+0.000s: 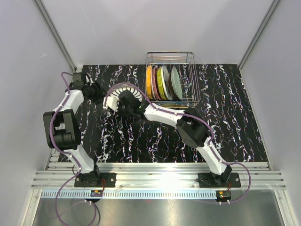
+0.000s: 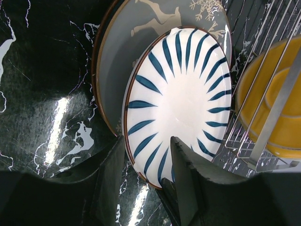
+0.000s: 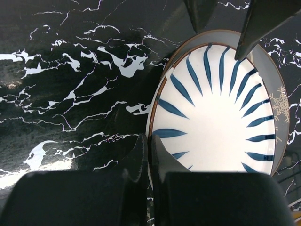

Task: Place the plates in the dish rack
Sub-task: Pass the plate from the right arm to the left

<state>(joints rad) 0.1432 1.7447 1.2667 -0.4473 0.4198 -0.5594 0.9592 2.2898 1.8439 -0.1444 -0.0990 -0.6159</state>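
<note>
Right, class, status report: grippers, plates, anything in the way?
Right gripper shut on rim of striped plate. Left gripper open, straddling same plate. Deer plate underneath; dish rack part loaded. Nothing seen blocking.

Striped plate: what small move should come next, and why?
Probably the left gripper closes: its jaws stand open about the striped plate's rim, while the right gripper is pinched shut on it, ready to carry it to the rack.

**Work Surface: Layout**

The table [image 1: 235,117] has a black top with white marble veining. The wire dish rack [image 1: 188,59] stands at its 12 o'clock edge. A grey deer plate [image 2: 117,56] lies flat toward 10 o'clock. A white blue-striped plate [image 2: 183,99] overlaps it.
</note>
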